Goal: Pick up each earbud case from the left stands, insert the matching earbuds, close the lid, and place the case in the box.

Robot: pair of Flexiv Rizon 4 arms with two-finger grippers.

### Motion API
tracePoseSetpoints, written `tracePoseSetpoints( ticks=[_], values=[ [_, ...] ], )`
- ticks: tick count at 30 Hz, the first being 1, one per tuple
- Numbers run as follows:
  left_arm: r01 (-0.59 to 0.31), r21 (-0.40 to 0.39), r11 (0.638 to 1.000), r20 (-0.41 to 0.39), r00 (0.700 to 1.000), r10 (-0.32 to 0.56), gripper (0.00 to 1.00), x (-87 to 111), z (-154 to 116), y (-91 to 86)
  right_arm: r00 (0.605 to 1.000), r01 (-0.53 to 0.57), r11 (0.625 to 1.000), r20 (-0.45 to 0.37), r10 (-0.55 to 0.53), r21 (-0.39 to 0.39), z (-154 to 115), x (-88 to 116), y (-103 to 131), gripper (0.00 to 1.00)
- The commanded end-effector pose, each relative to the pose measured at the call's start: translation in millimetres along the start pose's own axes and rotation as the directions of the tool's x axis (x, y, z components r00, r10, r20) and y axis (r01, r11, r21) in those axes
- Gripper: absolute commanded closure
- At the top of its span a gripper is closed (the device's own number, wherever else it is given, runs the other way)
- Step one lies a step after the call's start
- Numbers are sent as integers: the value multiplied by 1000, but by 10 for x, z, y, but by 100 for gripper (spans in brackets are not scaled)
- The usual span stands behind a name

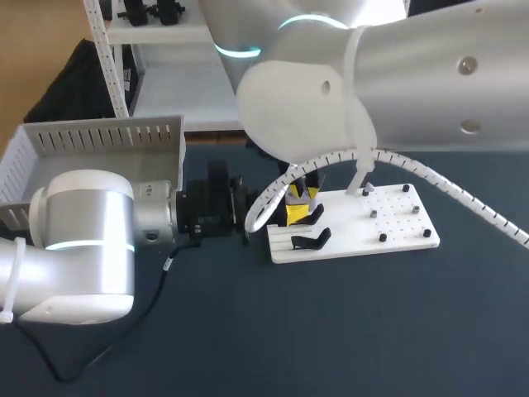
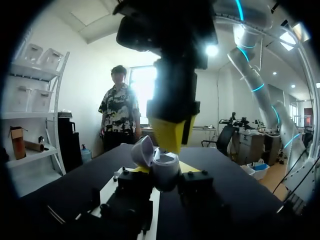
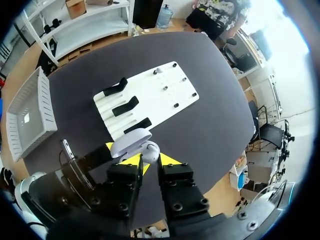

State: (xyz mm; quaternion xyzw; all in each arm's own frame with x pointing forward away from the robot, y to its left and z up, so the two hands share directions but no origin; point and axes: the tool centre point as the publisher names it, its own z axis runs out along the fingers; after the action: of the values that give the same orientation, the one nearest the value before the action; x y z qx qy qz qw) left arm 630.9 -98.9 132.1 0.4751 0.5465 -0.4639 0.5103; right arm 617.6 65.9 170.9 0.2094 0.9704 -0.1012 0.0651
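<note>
My left gripper (image 2: 162,172) is shut on a white earbud case (image 2: 165,175) whose lid (image 2: 142,150) stands open. It holds the case above the left end of the white board (image 1: 397,219). My right gripper (image 2: 172,132) comes down from above, its yellow tips right over the open case. Looking down the right wrist, the right gripper (image 3: 150,160) has its tips close together over the case (image 3: 132,142), with a small white piece between them that looks like an earbud. In the head view the left gripper (image 1: 248,213) and the right gripper (image 1: 302,198) meet at the board's left end.
Black stands (image 3: 125,106) line the board's left side, one of them the stand (image 1: 312,240) near the grippers. Small pegs dot its right half. The grey slotted box (image 1: 99,141) sits at the far left, behind my left arm.
</note>
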Motion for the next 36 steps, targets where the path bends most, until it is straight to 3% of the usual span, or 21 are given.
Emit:
tracePoseSetpoints(
  ticks=[1, 3, 12, 16, 20, 28, 34, 36],
  values=[
    [-2, -5, 1000, 3, 1000, 2, 100, 2, 4, -6, 1000, -8, 1000, -6, 8, 1, 18, -6, 5, 100],
    [-2, -5, 1000, 3, 1000, 2, 100, 2, 4, -6, 1000, -10, 1000, -6, 10, 2, 14, -7, 5, 85],
    [-2, -5, 1000, 3, 1000, 2, 100, 2, 4, -6, 1000, -5, 1000, -4, 5, -6, -22, -4, 4, 67],
    [-2, -5, 1000, 3, 1000, 2, 100, 2, 4, -6, 1000, -7, 1000, -6, 7, -6, -46, 19, -12, 67],
    [-2, -5, 1000, 3, 1000, 2, 100, 2, 4, -6, 1000, -3, 998, -5, 3, -55, -206, 84, -129, 67],
    [-2, -5, 1000, 3, 1000, 2, 100, 2, 4, -6, 997, 66, 973, 46, -57, -222, -436, 132, -419, 62],
    [-2, -5, 1000, 3, 1000, 2, 100, 2, 4, -6, 993, 80, 949, 105, -50, -303, -454, -8, -585, 67],
    [-2, -5, 1000, 3, 1000, 2, 100, 2, 4, -6, 991, 69, 943, 127, -28, -325, -453, -40, -609, 57]
  ],
)
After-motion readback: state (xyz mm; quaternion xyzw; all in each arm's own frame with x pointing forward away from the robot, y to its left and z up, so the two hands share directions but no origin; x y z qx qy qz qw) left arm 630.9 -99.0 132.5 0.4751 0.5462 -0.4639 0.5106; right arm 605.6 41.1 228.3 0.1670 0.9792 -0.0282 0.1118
